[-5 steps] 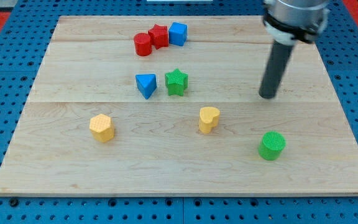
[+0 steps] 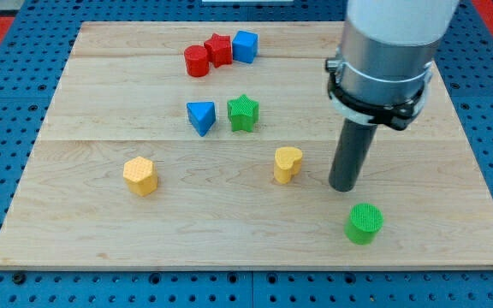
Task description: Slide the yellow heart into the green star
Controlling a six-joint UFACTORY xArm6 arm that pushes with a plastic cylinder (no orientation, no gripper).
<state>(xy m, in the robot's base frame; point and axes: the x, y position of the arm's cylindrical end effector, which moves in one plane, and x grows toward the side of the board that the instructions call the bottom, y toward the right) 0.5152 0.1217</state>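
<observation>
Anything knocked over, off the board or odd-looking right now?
Nothing stands out. All the blocks sit flat on the board. My tip is between the yellow heart and the green cylinder, touching neither. The green star stands beside the blue triangle.

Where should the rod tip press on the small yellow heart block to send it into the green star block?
Press the yellow heart's lower-right face. The green star lies up-left of it, and my tip is already apart on its right, slightly low.

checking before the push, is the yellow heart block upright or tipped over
Upright: the yellow heart block rests flat on the wooden board, heart face up. My tip is at its right, apart.
</observation>
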